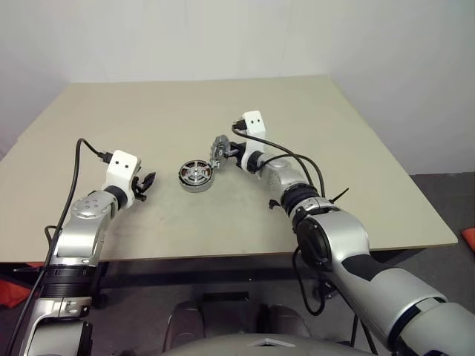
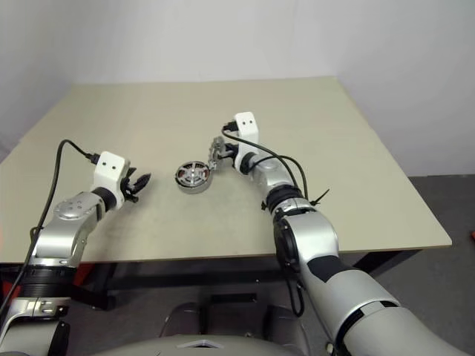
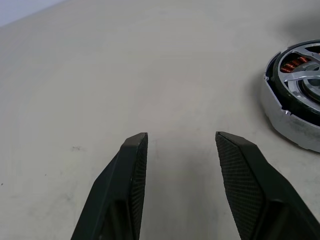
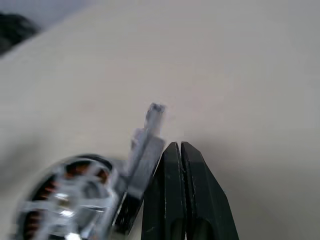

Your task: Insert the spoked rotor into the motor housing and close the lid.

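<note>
Motor housing [image 1: 196, 176] sits on the beige table [image 1: 356, 178], near the middle, between the 2 arms, and the spoked rotor [image 3: 301, 70] already lies inside it: silver spokes and a black rim cover the copper windings, which show through the gaps. Joined to the housing's rim on the side toward the right arm, the lid [image 1: 220, 150] stands up on edge, tilted open above the cup rather than lying flat on it. Beside that raised lid is the right gripper [image 4: 180, 150], its 2 black fingers pressed together with nothing between them; in the right wrist view their tips lie just next to the lid's edge, though whether they touch it cannot be told. Well apart from the housing, the left gripper [image 3: 181, 140] hovers low over bare table, its 2 fingers spread with a clear gap and holding nothing. From the left wrist view the housing appears off to one side of those fingertips, its silver wall and black rotor rim plainly visible.
</note>
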Available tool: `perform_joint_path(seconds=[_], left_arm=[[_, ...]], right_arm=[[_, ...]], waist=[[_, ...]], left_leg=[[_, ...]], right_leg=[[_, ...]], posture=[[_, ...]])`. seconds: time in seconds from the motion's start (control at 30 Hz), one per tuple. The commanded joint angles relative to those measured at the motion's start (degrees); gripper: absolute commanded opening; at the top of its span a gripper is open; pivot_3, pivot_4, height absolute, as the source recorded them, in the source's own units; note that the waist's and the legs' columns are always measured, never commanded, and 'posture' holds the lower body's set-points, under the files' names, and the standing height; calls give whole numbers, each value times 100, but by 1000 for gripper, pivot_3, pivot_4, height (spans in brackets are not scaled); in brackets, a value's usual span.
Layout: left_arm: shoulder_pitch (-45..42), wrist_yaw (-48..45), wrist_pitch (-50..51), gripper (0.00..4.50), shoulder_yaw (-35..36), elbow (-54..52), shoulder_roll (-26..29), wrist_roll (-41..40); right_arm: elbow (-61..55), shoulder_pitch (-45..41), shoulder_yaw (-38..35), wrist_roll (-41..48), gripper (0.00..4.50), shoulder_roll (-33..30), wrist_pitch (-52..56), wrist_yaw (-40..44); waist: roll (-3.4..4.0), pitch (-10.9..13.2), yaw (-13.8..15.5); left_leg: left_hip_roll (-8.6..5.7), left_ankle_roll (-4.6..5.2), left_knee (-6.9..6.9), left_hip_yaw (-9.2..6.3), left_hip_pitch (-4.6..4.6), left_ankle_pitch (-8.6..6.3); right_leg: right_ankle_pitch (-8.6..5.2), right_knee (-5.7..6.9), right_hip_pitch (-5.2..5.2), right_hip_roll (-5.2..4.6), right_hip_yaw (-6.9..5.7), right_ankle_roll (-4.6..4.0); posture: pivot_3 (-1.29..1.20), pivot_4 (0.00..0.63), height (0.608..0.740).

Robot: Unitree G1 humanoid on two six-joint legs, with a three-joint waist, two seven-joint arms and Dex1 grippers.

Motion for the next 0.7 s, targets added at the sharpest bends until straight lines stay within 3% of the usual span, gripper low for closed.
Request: perform_joint_path(seconds=[0.03,0.27,0.7], left_arm=[[-144,59,-154,2273,112,-8,78,56],[-147,112,-213,2273,219,59,161,48],[-94,145,-234,2273,262,55,185,60]], right_arm=[[-255,-235,46,61,22,224,-46,-9],[-257,-13,280,-55,22,604,-49,51],[-202,266,472,-116,22,519,-49,-59]], waist=[[0,0,2],[-1,0,20],[-2,0,11]], left_leg=[[0,0,0,0,0,0],[3,0,-1,-3,-1,0],[2,-1,-4,-2,-1,0]], right_leg=[[0,0,0,0,0,0],[0,-1,1,-2,1,0],[0,-2,-1,-1,1,0]], posture=[[0,0,740],[0,0,740],[0,0,740]])
